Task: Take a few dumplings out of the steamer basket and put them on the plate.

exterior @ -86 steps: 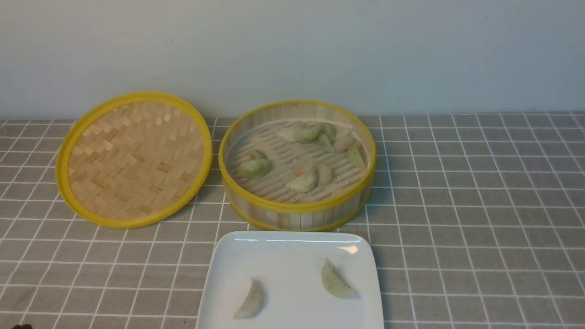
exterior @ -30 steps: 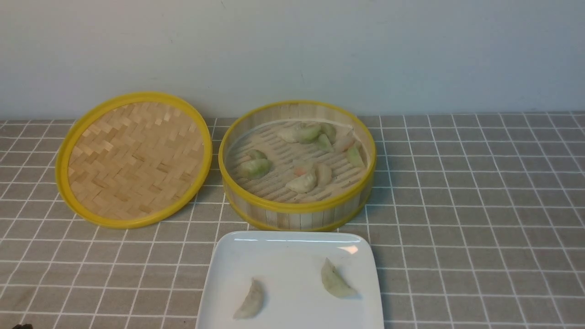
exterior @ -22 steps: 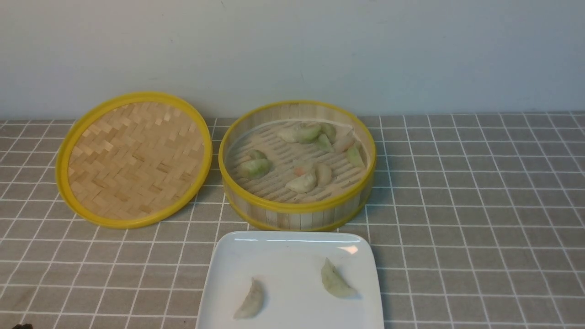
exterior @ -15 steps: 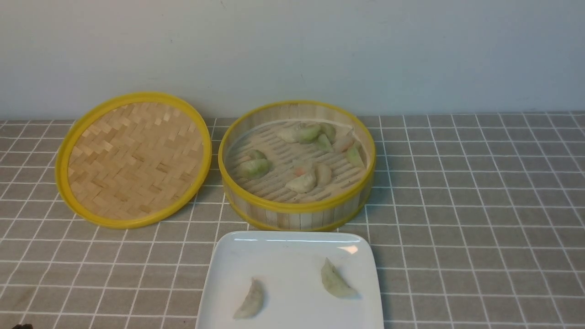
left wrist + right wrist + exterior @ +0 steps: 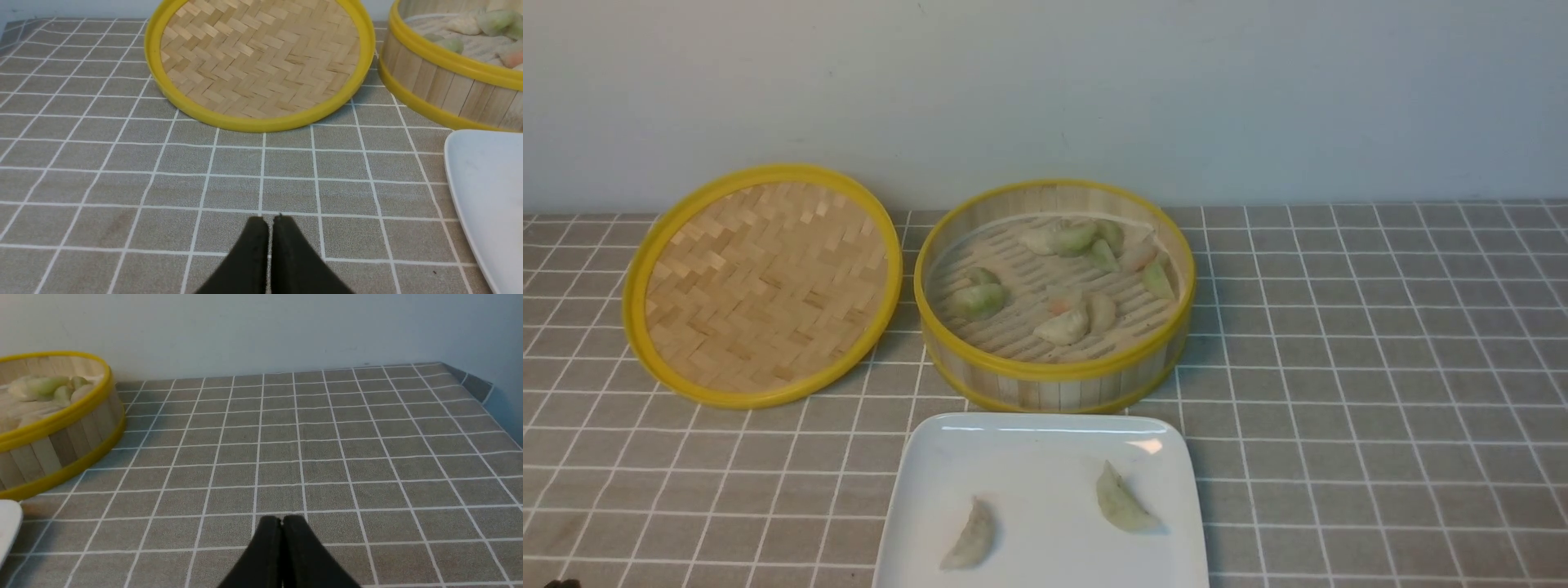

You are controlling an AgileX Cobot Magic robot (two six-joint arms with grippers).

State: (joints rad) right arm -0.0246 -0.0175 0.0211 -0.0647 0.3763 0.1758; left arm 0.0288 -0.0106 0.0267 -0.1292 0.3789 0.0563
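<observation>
The steamer basket point(image 5: 1054, 371) stands at the table's middle back, with several pale green and white dumplings point(image 5: 1062, 327) on its slatted floor. In front of it lies the white plate point(image 5: 931, 465) with two dumplings on it, one on the left point(image 5: 970, 535) and one on the right point(image 5: 1123, 500). My left gripper point(image 5: 269, 219) is shut and empty, low over the cloth, short of the lid and left of the plate point(image 5: 486, 192). Shut and empty too, my right gripper point(image 5: 282, 518) hangs over bare cloth to the right of the basket point(image 5: 61, 449). Only the tip of my left gripper shows in the front view.
The flat woven steamer lid point(image 5: 764, 282) leans at the back left beside the basket. A grey checked cloth point(image 5: 1380, 367) covers the table, and a pale wall point(image 5: 1045, 90) closes the back. The table's right corner point(image 5: 470, 381) shows in the right wrist view.
</observation>
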